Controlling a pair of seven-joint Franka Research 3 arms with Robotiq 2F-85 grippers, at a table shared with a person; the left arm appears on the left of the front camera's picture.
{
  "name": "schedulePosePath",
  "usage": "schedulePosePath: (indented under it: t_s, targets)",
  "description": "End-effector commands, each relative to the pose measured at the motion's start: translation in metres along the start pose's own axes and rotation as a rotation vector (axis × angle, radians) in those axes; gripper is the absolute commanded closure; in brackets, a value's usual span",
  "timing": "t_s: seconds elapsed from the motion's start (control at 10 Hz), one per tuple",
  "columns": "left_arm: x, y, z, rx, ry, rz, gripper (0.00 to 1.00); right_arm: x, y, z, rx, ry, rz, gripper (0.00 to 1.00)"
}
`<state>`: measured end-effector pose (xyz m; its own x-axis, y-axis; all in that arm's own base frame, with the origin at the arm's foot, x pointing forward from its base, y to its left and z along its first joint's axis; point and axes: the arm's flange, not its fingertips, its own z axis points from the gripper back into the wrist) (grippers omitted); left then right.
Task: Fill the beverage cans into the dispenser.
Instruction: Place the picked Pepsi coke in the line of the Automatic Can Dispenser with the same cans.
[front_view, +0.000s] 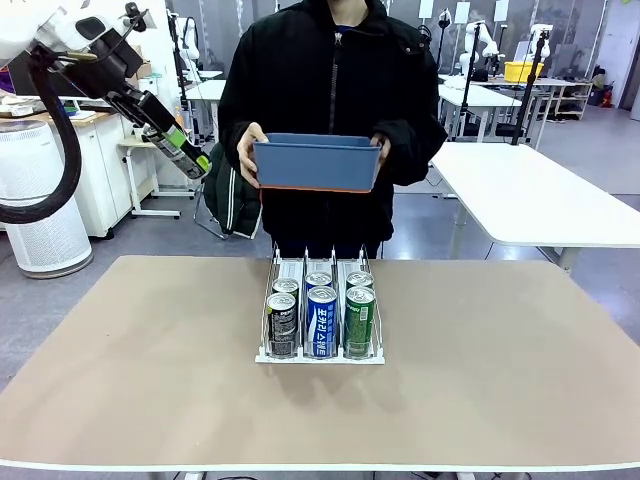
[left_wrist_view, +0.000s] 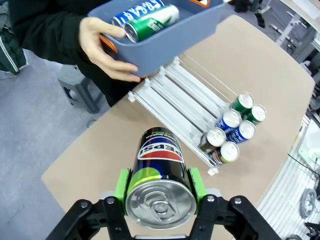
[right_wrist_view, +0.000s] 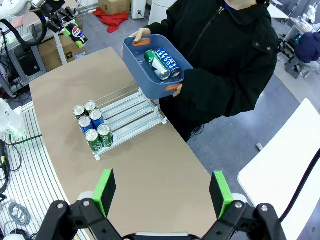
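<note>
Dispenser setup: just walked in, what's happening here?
The left gripper is shut on a black Pepsi can, held high above the table's left far corner. The dispenser has six cans, two at the near end of each lane, and the far ends of the lanes are bare. Across the table, a person holds a blue tub with a green can and a blue can lying in it. The right gripper is open with nothing in it.

The black can (left_wrist_view: 159, 156) reads PEPSI, upside down.
</note>
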<state>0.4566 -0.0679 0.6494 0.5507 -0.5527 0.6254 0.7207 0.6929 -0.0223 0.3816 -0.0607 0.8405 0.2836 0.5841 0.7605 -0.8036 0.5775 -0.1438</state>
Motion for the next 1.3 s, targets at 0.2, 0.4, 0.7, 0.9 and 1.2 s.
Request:
schedulePosePath:
  t_s: [0.2,0.4,0.7,0.9,1.2]
  targets:
    - [0.008,-0.055,0.015,-0.142,0.144,0.038,0.43,0.000,0.001,0.000,0.000,-0.001,0.001,0.00]
    - [0.007,-0.093,0.011,-0.117,0.205,0.114,0.43,0.000,0.001,0.000,0.000,-0.001,0.001,0.00]
    - [-0.008,-0.151,-0.011,-0.156,0.331,-0.133,0.43,0.000,0.001,0.000,0.000,-0.001,0.001,0.00]
    - [-0.013,-0.178,-0.032,-0.183,0.369,-0.140,0.43,0.000,0.001,0.000,0.000,-0.001,0.001,0.00]
    - [-0.022,-0.199,-0.070,-0.251,0.434,-0.183,0.43,0.000,0.001,0.000,0.000,-0.001,0.001,0.00]
